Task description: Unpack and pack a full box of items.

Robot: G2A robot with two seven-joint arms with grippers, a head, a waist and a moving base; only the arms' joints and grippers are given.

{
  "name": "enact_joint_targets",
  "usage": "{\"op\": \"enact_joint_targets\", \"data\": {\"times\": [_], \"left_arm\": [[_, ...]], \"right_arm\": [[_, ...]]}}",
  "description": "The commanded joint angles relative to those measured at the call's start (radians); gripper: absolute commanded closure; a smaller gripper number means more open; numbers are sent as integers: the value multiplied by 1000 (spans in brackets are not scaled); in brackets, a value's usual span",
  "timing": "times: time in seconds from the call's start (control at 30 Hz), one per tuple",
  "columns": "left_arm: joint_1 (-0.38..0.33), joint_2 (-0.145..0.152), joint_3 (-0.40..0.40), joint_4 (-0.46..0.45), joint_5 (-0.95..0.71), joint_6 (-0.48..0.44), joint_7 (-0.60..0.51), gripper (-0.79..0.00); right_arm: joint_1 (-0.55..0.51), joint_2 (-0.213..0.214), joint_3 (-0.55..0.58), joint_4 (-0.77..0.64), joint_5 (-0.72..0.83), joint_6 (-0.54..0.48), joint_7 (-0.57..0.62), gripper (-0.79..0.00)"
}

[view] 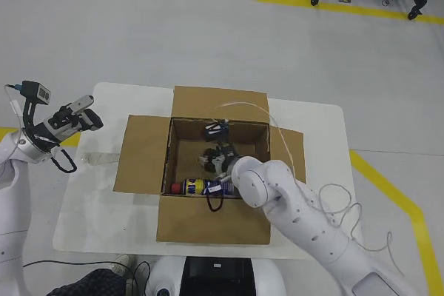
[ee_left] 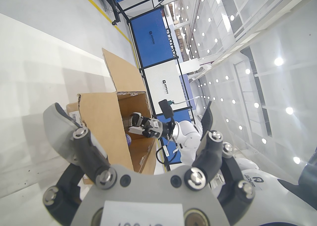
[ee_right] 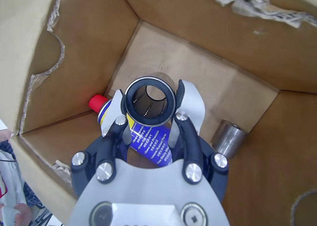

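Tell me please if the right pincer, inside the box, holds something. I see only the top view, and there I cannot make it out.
Observer: Yes. In the right wrist view the right pincer is shut on a hollow metal sleeve with a black ring at its end.
Operator: Is there more metal in the box?
Observer: Yes. A plain metal cylinder rests on the floor of the box, near a wall and apart from the sleeve. I cannot tell if it stands or lies.
Operator: And the left pincer?
Observer: Its own wrist view shows the left pincer open and empty, outside the box.
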Motion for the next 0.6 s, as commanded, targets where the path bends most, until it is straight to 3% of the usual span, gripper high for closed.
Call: {"op": "enact_joint_targets", "data": {"times": [0.0,0.57], "left_arm": [[0,0,0,0,0,0,0,-785],[0,0,0,0,0,0,0,-785]], "right_arm": [[-22,7,25,-24,-7,-4,0,0],[-183,48,177,-188,-53,-51,19,0]]}}
